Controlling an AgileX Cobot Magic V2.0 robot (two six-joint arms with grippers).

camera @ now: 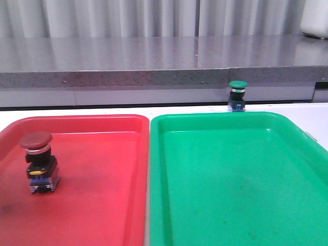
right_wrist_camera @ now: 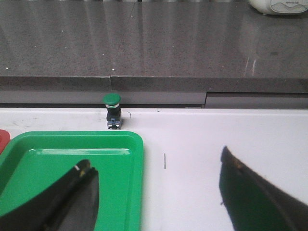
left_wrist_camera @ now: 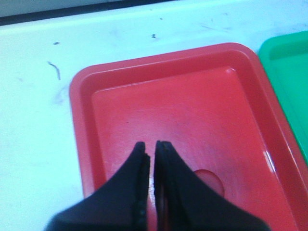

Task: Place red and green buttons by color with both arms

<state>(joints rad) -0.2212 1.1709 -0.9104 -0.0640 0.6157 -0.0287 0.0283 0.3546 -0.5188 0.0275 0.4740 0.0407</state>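
Observation:
The red button (camera: pixel 38 161) stands upright inside the red tray (camera: pixel 102 128), near its left side. In the left wrist view only part of its cap (left_wrist_camera: pixel 212 179) shows beside a finger. My left gripper (left_wrist_camera: pixel 151 144) hangs over the red tray floor, its jaws nearly together with nothing between them. The green button (camera: pixel 238 96) stands on the white table just behind the far rim of the green tray (camera: pixel 215 120). It also shows in the right wrist view (right_wrist_camera: pixel 112 111). My right gripper (right_wrist_camera: pixel 154 159) is wide open and empty, well short of the green button. Neither gripper shows in the front view.
The two trays lie side by side on the white table (camera: pixel 318 115). A grey stone ledge (camera: pixel 154 61) runs along the back. A white object (camera: pixel 315 18) stands on it at the far right. The green tray's corner (right_wrist_camera: pixel 130 139) lies under my right gripper's one finger.

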